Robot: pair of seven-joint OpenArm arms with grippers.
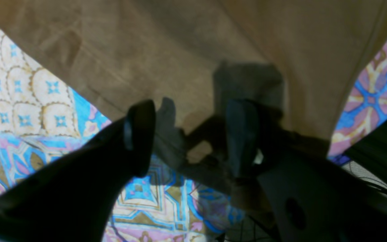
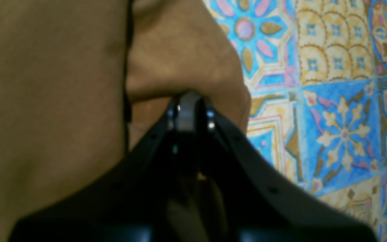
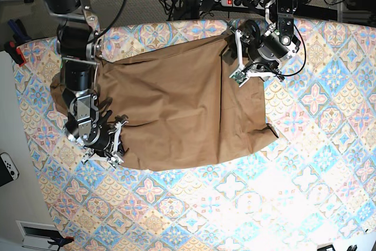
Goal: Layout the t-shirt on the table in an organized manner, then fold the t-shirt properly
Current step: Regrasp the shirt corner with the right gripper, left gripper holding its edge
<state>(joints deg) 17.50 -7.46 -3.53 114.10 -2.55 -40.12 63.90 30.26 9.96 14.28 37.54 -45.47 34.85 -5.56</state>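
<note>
The tan-brown t-shirt [image 3: 176, 110] lies spread across the patterned table [image 3: 305, 145], with creases and a fold line right of its middle. My right gripper [image 2: 187, 101] is shut on a puckered bit of the t-shirt [image 2: 180, 60] at its edge; in the base view the right gripper [image 3: 116, 140] is at the shirt's lower-left corner. My left gripper [image 1: 191, 134] is open, its fingers [image 1: 139, 134] high over the hem of the t-shirt [image 1: 146, 50]. In the base view the left gripper [image 3: 236, 60] is at the shirt's upper-right edge.
Cables and a power strip [image 3: 235, 1] lie on the floor beyond the table's far edge. A white controller [image 3: 7, 168] sits on a white surface left of the table. Patterned cloth [image 3: 205, 204] shows in front of the shirt.
</note>
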